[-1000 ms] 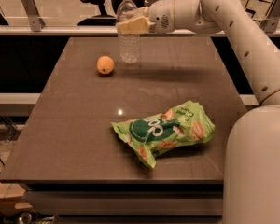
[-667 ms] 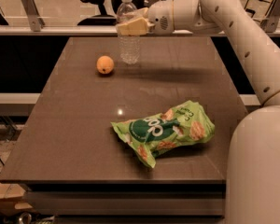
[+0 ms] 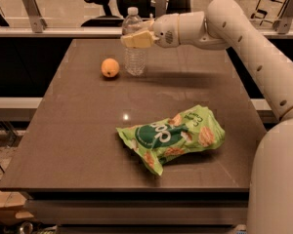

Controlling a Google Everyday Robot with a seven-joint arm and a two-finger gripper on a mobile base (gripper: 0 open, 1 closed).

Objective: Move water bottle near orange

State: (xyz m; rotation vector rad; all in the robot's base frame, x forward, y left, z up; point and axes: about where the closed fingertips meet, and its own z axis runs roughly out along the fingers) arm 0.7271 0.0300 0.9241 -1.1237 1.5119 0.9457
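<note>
The water bottle (image 3: 135, 57), clear and ribbed with a white cap, stands upright on the far part of the brown table (image 3: 88, 130). The orange (image 3: 110, 68) lies just left of it, a small gap between them. My gripper (image 3: 136, 39) reaches in from the right on the white arm and is shut on the bottle's upper part, at about label height. Its pale fingers (image 3: 142, 40) cover the label band.
A green crinkly snack bag (image 3: 172, 136) lies on the near right part of the table. My white arm (image 3: 244, 48) spans the table's right side. Office chairs (image 3: 107, 6) and a rail stand behind the far edge.
</note>
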